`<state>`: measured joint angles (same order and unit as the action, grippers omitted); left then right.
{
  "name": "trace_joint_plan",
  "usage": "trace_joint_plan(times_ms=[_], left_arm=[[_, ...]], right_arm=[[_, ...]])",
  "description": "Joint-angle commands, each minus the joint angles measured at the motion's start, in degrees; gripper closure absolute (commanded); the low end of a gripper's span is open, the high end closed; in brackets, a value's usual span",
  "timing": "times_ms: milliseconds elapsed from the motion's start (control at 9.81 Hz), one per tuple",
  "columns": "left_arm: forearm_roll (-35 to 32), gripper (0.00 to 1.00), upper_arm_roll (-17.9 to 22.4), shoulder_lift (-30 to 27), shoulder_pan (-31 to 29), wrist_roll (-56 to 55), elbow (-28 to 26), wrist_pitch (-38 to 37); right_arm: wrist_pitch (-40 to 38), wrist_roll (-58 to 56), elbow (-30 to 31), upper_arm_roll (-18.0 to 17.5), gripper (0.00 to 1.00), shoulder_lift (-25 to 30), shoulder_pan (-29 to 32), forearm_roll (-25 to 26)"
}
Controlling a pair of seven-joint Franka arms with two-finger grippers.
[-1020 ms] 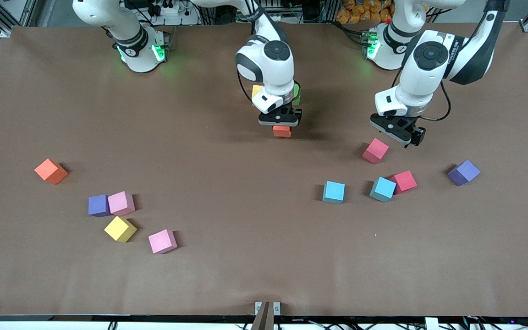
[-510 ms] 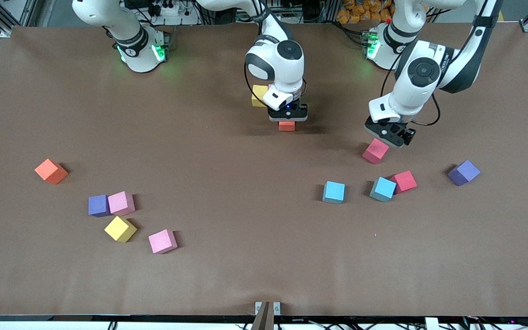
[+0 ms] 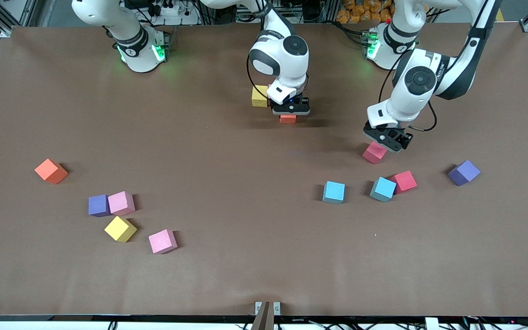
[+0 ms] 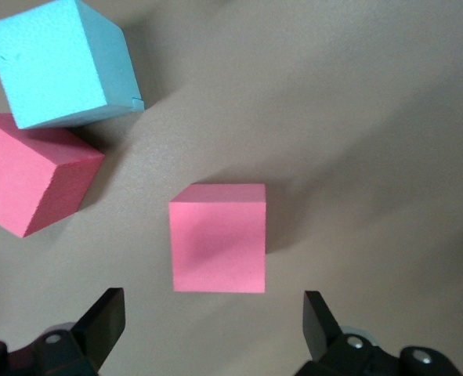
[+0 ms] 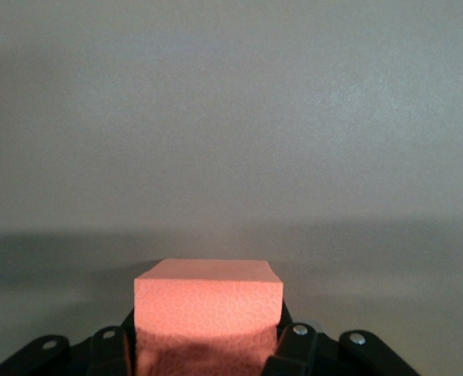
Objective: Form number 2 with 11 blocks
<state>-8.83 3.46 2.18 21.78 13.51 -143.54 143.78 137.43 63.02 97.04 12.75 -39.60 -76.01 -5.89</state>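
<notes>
We are finding the bench (image 3: 227,279) carrying a figure barely begun: only a yellow block (image 3: 259,96) is lying in the build area between the arm bases, and what else lies there the right arm is hiding. The right claw (image 3: 290,111) is gripping an orange block (image 3: 287,119) low beside that yellow one. The left claw (image 3: 385,140) is hanging wide over a pink block (image 4: 218,236), not gripping it. We are judging most of the work outstanding: the remaining blocks are lying scattered toward both ends, nearer the camera.
</notes>
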Motion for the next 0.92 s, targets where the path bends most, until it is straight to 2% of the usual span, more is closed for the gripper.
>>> trace_joint_plan(times_ms=[0,408,816], left_arm=[[1.3,0.00,0.5,2.6,0.6,-0.2,1.6,1.9],[4.2,0.00,0.5,5.5,0.7,-0.4,3.5,2.8],[5.1,0.00,0.8,5.6,0.6,-0.5,4.1,2.9]], right_arm=[[-0.3,3.8,-1.0,-1.9,0.75,0.0,1.2,1.9],[0.4,6.9,-1.3,-2.0,0.75,-0.2,1.1,3.5],[1.4,8.5,-1.3,-2.4,0.75,-0.5,1.0,4.7]])
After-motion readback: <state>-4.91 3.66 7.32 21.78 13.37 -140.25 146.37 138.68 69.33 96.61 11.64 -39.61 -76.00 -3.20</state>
